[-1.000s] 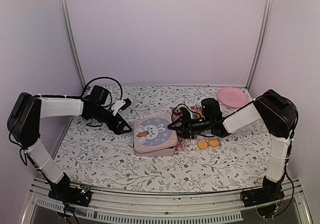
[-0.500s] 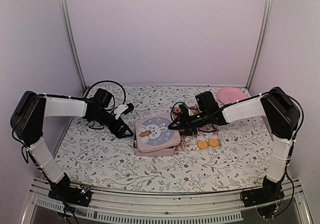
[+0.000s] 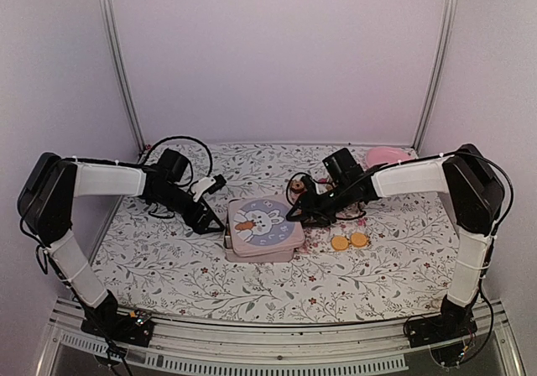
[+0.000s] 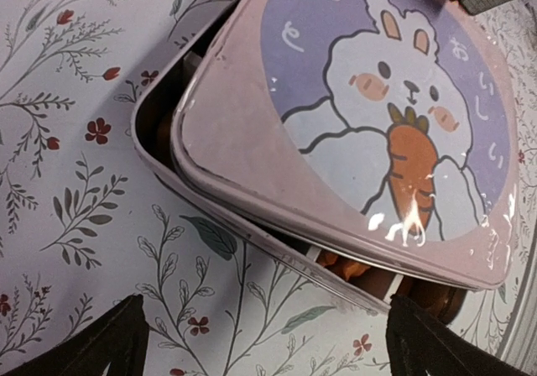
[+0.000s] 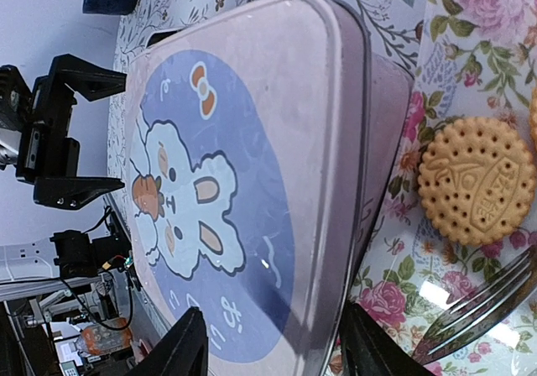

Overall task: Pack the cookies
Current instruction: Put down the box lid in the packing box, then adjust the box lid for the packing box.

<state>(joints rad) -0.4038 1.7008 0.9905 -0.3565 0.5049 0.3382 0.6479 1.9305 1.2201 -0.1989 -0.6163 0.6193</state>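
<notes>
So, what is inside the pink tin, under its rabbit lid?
The rabbit lid lies askew on the tin, so the left wrist view shows orange-tan cookies through the gap at its edge. The lid covers the rest, so their number cannot be told.

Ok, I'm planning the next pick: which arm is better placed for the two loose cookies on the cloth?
Right. The cookies lie right of the tin, near the right arm's jaws; the left arm sits left of the tin.
</notes>
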